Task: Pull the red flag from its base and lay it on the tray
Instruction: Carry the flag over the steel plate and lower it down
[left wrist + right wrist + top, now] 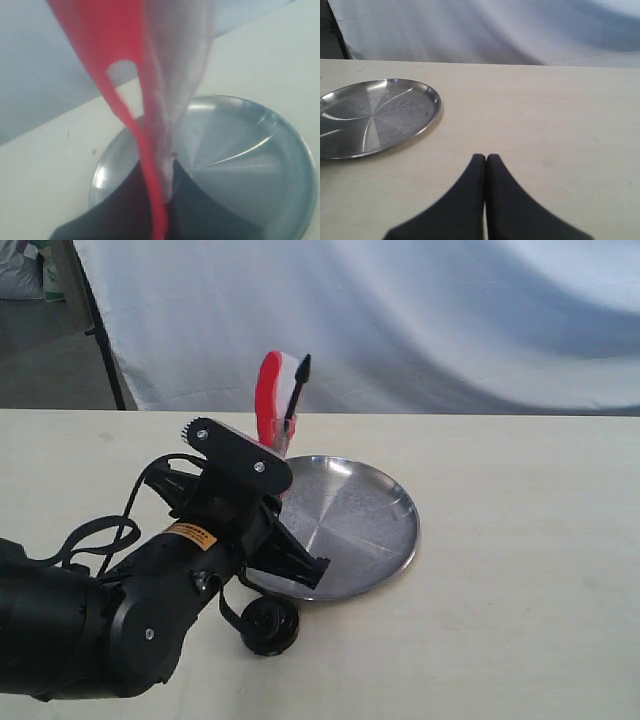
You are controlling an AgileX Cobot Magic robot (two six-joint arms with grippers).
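Note:
The red flag (272, 395) is off the base and stands nearly upright over the near-left rim of the tray (365, 525). Its black pole's pointed tip is uppermost. My left gripper (167, 192) is shut on the flag above its lower end; red cloth (100, 45) and the white strip (175, 75) rise from between the black fingers, with the tray (240, 165) behind them. The base (268, 625), a small black disc, lies on the table in front of the tray. My right gripper (486, 157) is shut on nothing, low over bare table to the side of the tray (370, 120).
The left arm (150, 590) and its cables fill the near left of the cream table (520, 590). A white cloth backdrop (450, 320) hangs behind the table's far edge, and a black stand leg (105, 350) shows at the far left.

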